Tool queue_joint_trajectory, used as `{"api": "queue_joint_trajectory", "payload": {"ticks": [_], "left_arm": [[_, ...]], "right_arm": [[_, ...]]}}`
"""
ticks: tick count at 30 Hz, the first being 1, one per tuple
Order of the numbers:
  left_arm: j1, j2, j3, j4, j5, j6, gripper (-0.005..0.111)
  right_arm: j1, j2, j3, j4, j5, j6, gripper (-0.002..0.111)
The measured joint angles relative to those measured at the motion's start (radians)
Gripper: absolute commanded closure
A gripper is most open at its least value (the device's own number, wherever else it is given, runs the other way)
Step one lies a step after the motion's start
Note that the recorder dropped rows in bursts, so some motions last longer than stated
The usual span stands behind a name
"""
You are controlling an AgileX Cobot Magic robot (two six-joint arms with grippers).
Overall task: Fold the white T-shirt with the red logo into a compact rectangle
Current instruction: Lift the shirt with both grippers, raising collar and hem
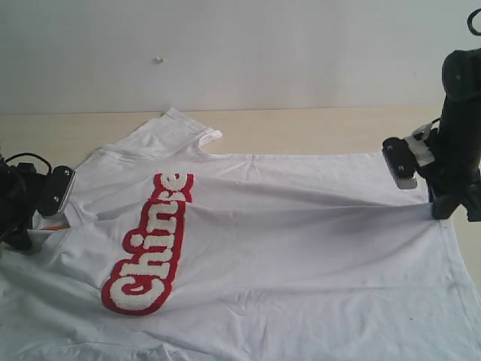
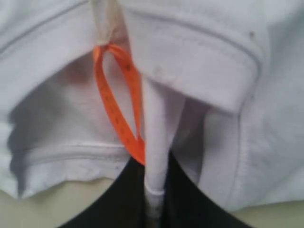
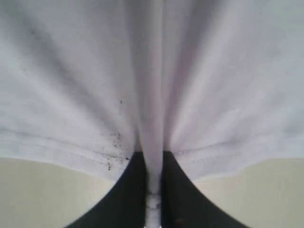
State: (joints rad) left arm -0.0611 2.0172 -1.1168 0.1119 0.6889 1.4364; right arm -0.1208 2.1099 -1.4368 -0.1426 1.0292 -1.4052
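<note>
The white T-shirt (image 1: 301, 256) lies spread over the table, its red logo (image 1: 150, 248) with white letters running down the left half. My left gripper (image 1: 37, 222) is at the shirt's left edge, shut on a pinch of cloth by the neck. In the left wrist view the black fingers (image 2: 123, 204) clamp a white fold beside the orange neck tag (image 2: 118, 104). My right gripper (image 1: 440, 209) holds the shirt's right edge slightly raised, so the cloth pulls into a ridge. In the right wrist view that gripper (image 3: 152, 190) is shut on a fold of the hem (image 3: 85, 147).
The beige table (image 1: 316, 128) shows bare behind the shirt, up to a white wall (image 1: 263, 45). One sleeve (image 1: 176, 128) points toward the wall. The shirt's near part runs out of the frame's lower edge.
</note>
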Motion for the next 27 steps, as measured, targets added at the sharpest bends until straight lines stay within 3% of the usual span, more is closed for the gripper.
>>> {"api": "queue_joint_trajectory", "payload": {"ticks": [5, 10, 20, 27], "left_arm": [[0.002, -0.064, 0.014, 0.027, -0.015, -0.083, 0.107], [0.004, -0.224, 0.016, 0.045, -0.015, -0.107, 0.107], [0.008, -0.537, 0.016, 0.064, -0.094, -0.346, 0.107], [0.008, -0.696, 0.016, 0.066, -0.089, -0.412, 0.107]], "right_arm": [[0.007, -0.123, 0.0, 0.021, 0.002, 0.016, 0.108], [0.007, -0.243, 0.002, 0.078, 0.005, 0.016, 0.108], [0.007, -0.504, 0.002, 0.137, 0.009, 0.037, 0.108], [0.007, -0.648, 0.002, 0.169, 0.005, 0.066, 0.108]]}}
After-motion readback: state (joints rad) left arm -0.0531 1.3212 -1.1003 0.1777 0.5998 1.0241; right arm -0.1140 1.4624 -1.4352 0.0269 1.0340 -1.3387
